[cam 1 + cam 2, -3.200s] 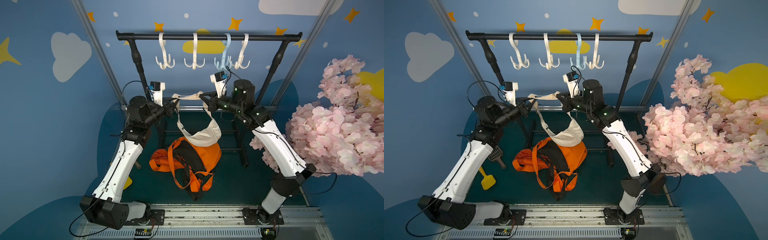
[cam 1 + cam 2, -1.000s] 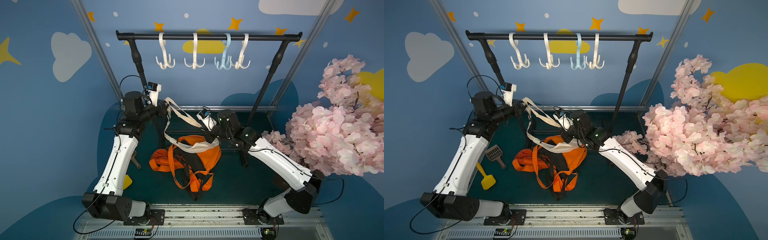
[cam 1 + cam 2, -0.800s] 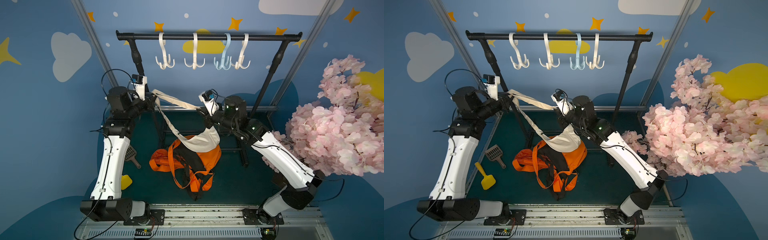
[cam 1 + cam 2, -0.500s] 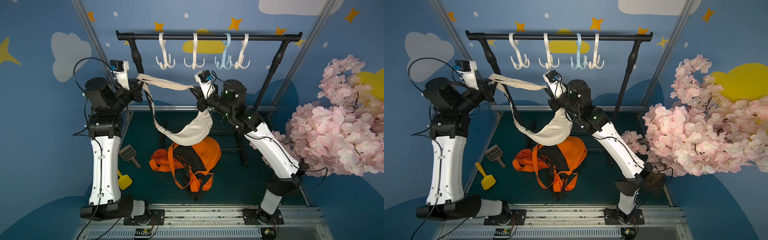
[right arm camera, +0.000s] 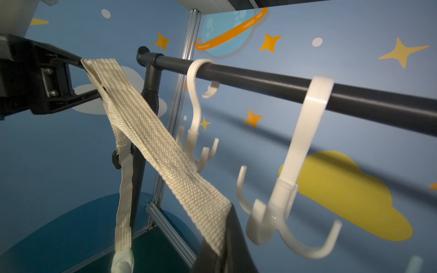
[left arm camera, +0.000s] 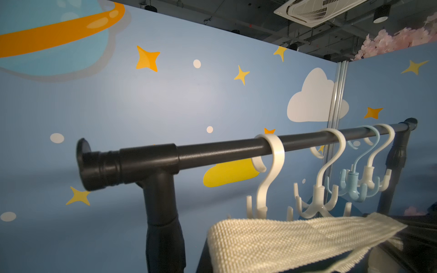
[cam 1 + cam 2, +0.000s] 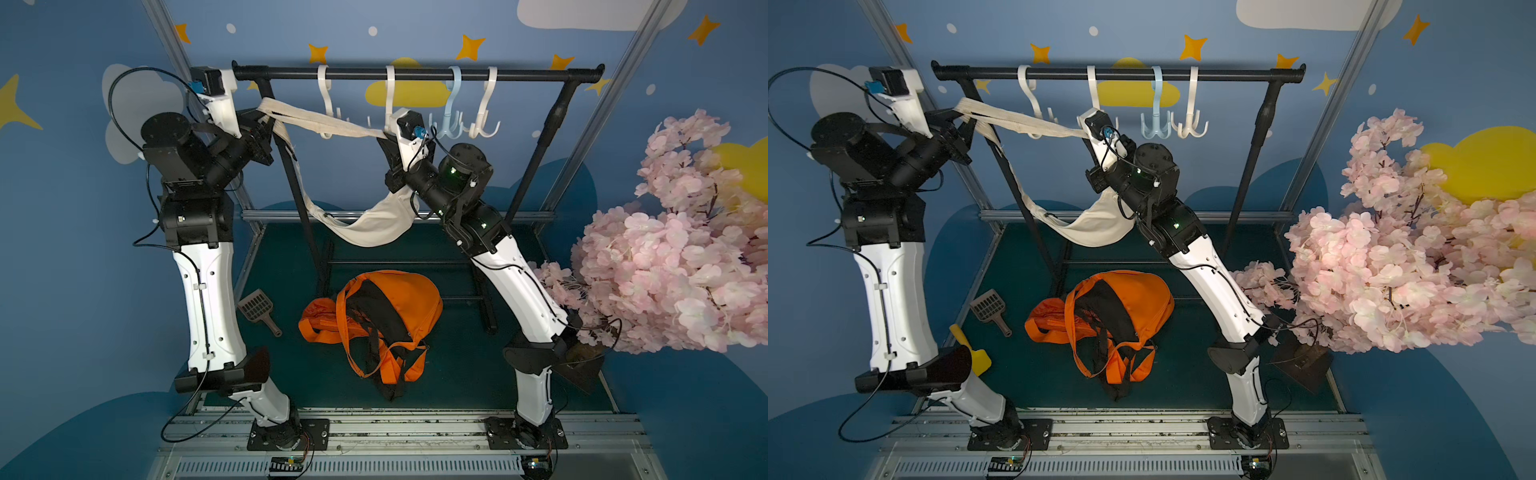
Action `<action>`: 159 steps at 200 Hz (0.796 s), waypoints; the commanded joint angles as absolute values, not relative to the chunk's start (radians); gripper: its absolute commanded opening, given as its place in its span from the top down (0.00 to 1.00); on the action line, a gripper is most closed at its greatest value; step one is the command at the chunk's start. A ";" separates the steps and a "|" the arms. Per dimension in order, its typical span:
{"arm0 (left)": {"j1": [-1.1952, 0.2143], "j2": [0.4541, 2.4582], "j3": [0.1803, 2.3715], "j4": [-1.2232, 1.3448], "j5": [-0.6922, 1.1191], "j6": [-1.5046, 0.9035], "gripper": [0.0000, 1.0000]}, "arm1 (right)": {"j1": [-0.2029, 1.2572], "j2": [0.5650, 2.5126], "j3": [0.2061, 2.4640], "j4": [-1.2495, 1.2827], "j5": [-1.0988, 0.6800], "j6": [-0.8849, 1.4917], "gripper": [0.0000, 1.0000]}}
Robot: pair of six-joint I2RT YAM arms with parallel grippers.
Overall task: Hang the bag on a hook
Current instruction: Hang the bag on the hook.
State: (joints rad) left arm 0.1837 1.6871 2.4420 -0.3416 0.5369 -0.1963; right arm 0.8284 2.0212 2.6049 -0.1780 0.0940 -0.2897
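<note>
The cream bag [image 7: 374,226] hangs in the air by its woven strap [image 7: 324,122]. That strap is stretched between my left gripper [image 7: 261,124], shut on one end near the rail's left end, and my right gripper [image 7: 387,136], shut on the other end. The strap crosses in front of the prongs of the leftmost white hook [image 7: 326,104]; I cannot tell if it touches them. My right gripper sits just below the second white hook [image 7: 390,95]. In the right wrist view the strap [image 5: 170,160] runs from my left gripper [image 5: 78,78] down to my right gripper.
A black rail [image 7: 415,75] carries a blue hook [image 7: 453,104] and one more white hook [image 7: 484,108]. An orange bag [image 7: 374,316] lies on the floor. A grey scoop [image 7: 259,309] and a yellow scoop [image 7: 976,353] lie left; pink blossoms [image 7: 665,249] crowd the right.
Both arms have lifted the cream bag off the orange one. My left gripper went up and left to the rail's end, my right up under the hooks, pulling the strap taut.
</note>
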 commanded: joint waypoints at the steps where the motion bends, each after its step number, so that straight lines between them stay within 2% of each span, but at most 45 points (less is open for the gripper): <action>1: 0.212 1.735 2.510 -0.307 0.529 -0.276 0.96 | 0.813 2.049 2.669 -0.079 0.173 -0.331 1.00; 74: 0.216 1.885 2.666 -0.314 0.538 -0.353 0.96 | 0.804 2.139 2.718 0.020 0.254 -0.261 1.00; 159: 0.241 1.893 2.644 -0.379 0.550 -0.340 0.96 | 0.824 2.176 2.714 -0.069 0.309 -0.259 1.00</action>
State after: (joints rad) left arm 0.2016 1.8919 2.6553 -0.3489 0.6044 -0.3374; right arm 0.8265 2.1906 2.7007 -0.0616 0.2333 -0.2653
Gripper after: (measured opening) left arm 0.050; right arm 0.054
